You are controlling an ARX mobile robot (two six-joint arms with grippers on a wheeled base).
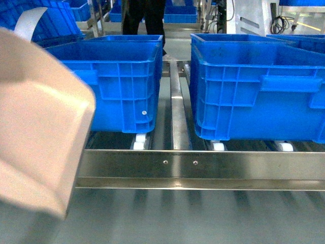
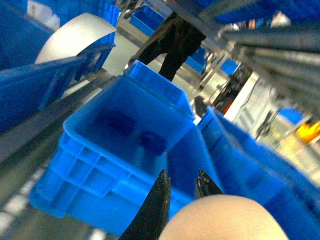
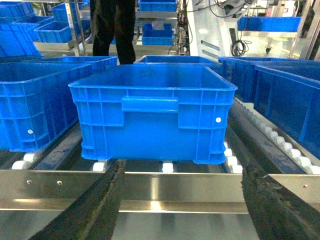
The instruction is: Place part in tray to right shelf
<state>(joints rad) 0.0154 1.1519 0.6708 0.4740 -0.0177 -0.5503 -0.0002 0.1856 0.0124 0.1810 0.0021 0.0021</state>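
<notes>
- Part (image 1: 35, 127) up high at the left of the head view, beige underside toward the camera, tilted, close to the left blue crate (image 1: 114, 84).
- Left gripper (image 2: 180, 200) seen from its wrist camera: two dark fingers close together just above a rounded beige bulge of the part (image 2: 220, 220). Looks clamped on the part, though the contact itself sits hidden at the frame's bottom edge.
- Apparently down inside the left crate: a small darker blue block on the crate floor, blurred, beside another blue shape. Cannot tell for sure what they are.
- Right gripper (image 3: 182, 210) with jaws wide apart, nothing between them, hovering in front of the right shelf (image 3: 165, 187) rail, facing the right blue crate (image 3: 152, 112).
- White rollers (image 1: 218, 146) showing under both crates; a person in dark trousers (image 1: 143, 18) standing behind.
- Step in hand, by judgement: carrying the part, not yet placed at the right shelf.
- Next move calls for levelling the part and drawing it clear of the crate wall without knocking the rim.
</notes>
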